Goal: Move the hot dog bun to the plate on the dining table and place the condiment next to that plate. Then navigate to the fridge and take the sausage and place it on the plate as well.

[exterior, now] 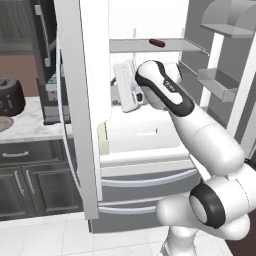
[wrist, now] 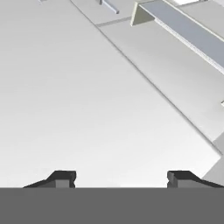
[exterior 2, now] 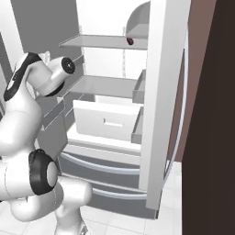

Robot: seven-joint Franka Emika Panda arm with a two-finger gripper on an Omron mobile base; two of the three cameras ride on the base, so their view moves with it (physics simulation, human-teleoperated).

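Although the arm's white shell and the fridge's panels are looked over in all three views, no brand, label or readable writing is made out on any of them except a small brand logo on the arm's black band. From the left base view the fridge (exterior: 145, 140) is seen with both doors swung open, and the sausage (exterior: 157, 43), a short dark red-brown roll, is seen lying on the upper shelf (exterior: 150, 47), toward its right part and close to the front edge. From the right base view the same sausage (exterior 2: 131, 41) is shown only as a small dark end at the right end of that upper shelf (exterior 2: 101, 42), just beside the edge of the open right door (exterior 2: 158, 101). Below it a second shelf (exterior 2: 105, 86) and a closed white drawer (exterior 2: 108, 120) with a slot handle are shown; nothing is seen resting on the second shelf, and what the drawer holds cannot be told. Door bins (exterior: 217, 82) are seen on the right door in the left base view, and no contents can be made out in them. A dark toaster (exterior: 11, 96) on a pale counter (exterior: 30, 122) is shown at the left of that view alone.

In the hand view the gripper (wrist: 118, 178) is seen with its two dark fingertips (wrist: 62, 178) standing well apart over a plain white surface, with nothing between them. The hand is therefore unclenched and grasps nothing, and the sausage lies apart from it on the upper shelf.
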